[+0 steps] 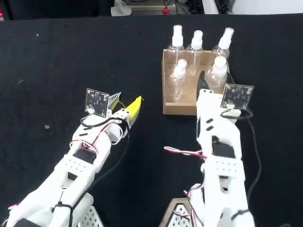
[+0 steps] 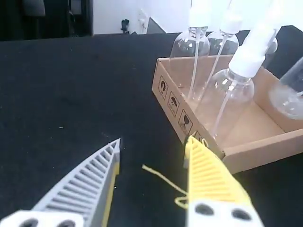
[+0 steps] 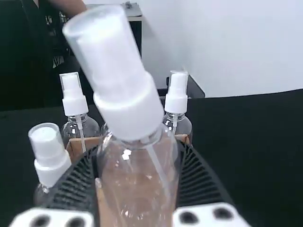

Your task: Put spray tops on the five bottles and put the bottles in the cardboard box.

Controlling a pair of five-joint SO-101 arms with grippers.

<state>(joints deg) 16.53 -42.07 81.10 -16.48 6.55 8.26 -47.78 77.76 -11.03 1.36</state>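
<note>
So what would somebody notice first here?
Five clear plastic bottles with white spray tops crowd the brown cardboard box on the black table. The right arm's black pincer grips the front right bottle, and the left arm's grey-and-yellow pincer hangs open, empty, left of the box.

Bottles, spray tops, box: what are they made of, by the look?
Bottles: clear glossy plastic, probably; the dip tubes show through. Spray tops: opaque white plastic, matte. Box: brown cardboard, unfinished matte, black symbols printed on its side.
</note>
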